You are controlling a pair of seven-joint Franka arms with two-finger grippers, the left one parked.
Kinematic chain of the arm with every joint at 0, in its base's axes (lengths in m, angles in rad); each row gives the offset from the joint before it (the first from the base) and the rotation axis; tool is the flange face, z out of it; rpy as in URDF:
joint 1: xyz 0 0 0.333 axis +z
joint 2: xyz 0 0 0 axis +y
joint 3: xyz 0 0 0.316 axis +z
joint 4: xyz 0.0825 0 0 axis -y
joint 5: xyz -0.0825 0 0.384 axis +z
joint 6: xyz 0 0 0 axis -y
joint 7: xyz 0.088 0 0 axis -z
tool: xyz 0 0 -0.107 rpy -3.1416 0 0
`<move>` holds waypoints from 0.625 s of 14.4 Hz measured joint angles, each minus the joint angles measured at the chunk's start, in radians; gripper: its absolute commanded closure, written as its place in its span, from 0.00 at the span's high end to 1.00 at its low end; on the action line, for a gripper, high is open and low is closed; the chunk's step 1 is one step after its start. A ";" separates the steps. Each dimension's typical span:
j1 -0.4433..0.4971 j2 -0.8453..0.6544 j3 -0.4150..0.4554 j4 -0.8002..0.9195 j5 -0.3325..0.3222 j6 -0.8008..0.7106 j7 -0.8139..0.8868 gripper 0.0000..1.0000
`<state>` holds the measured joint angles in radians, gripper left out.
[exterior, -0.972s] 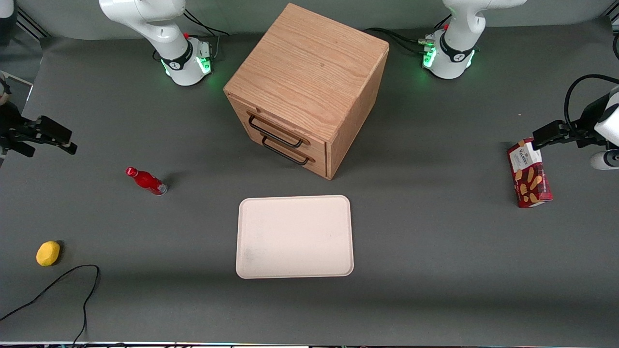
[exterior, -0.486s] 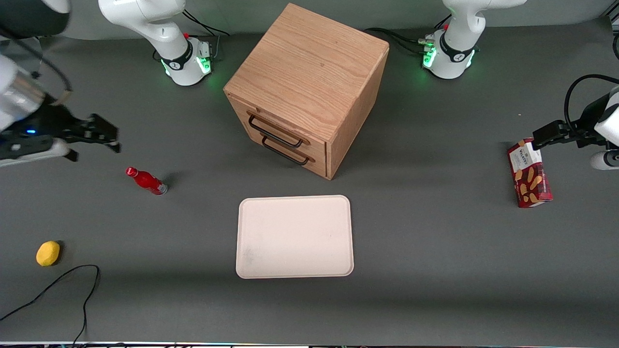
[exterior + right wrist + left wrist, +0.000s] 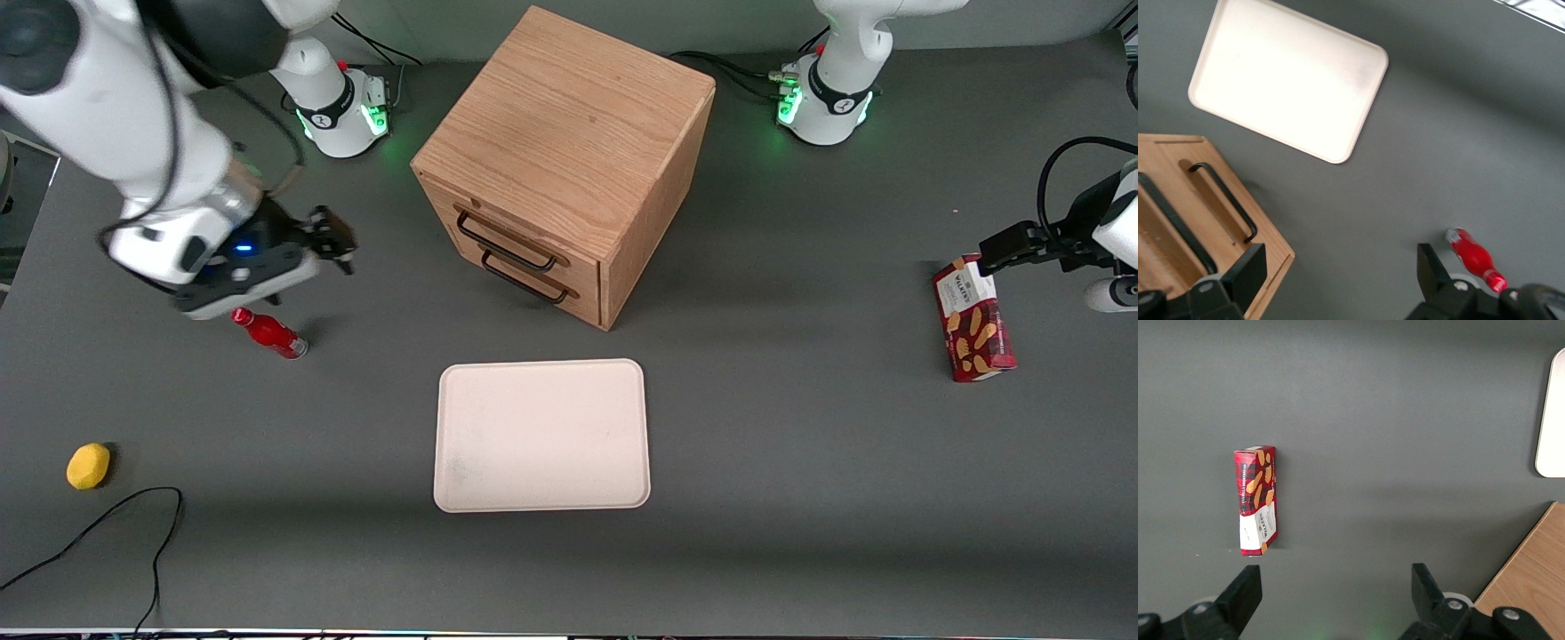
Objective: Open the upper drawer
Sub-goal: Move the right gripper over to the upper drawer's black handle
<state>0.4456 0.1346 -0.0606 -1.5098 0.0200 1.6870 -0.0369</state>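
Observation:
The wooden cabinet stands at the middle of the table, farther from the front camera than the tray. Its upper drawer is shut flush, and its long black wire handle sits just above the lower drawer's handle. My right gripper is open and empty. It hangs in front of the drawers, toward the working arm's end of the table, well apart from the handles. In the right wrist view the gripper points at the cabinet's corner, and the upper handle and the lower handle both show.
A red bottle lies on the table just below my gripper's wrist, and it also shows in the right wrist view. A cream tray lies nearer the front camera than the cabinet. A lemon and a black cable lie near the front edge. A cookie box lies at the parked arm's end.
My right arm has swung in from the table's edge toward the cabinet front, passing over the red bottle. The drawer and the other things have not moved.

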 measured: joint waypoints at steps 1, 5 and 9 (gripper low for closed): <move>0.027 0.013 0.000 0.008 0.000 0.000 0.000 1.00; 0.132 0.048 0.002 0.020 0.000 0.000 -0.023 1.00; 0.177 0.061 0.002 0.021 0.004 0.002 -0.132 1.00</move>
<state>0.6224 0.1953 -0.0587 -1.4886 0.0242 1.6891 -0.1694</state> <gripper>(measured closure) 0.000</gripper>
